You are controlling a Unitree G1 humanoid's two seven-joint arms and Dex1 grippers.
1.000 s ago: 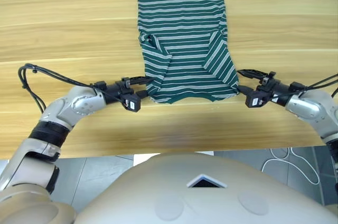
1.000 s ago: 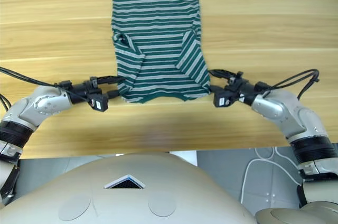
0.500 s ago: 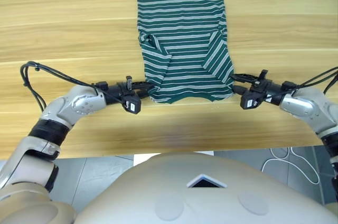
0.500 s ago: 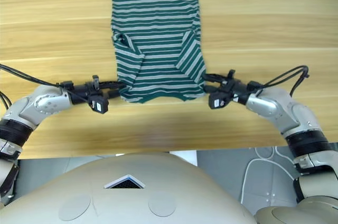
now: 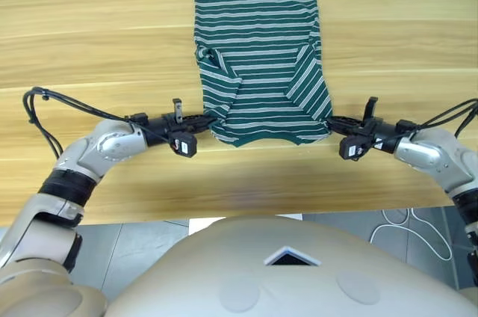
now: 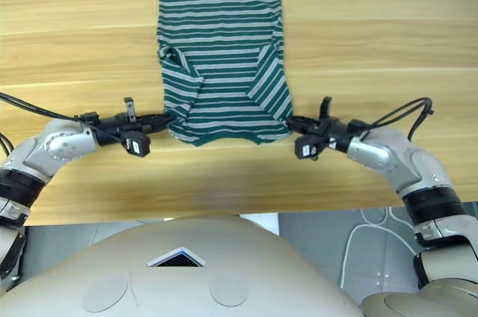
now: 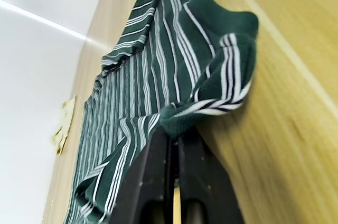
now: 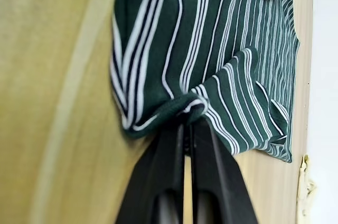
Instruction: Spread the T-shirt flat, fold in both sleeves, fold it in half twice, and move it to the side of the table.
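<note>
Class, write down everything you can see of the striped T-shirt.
The T-shirt is dark green knit with thin white stripes. It lies flat on the wooden table, both sleeves folded inward, making a rough rectangle. Its near edge is slightly bunched, where the left claw and right claw each pinch one corner.

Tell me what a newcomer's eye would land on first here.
The green-and-white striped T-shirt, sleeves folded in, lies in the middle of the wooden table, stretching away from the robot. The left gripper and the right gripper each have their fingers shut on one near corner of it, low at the tabletop.
</note>
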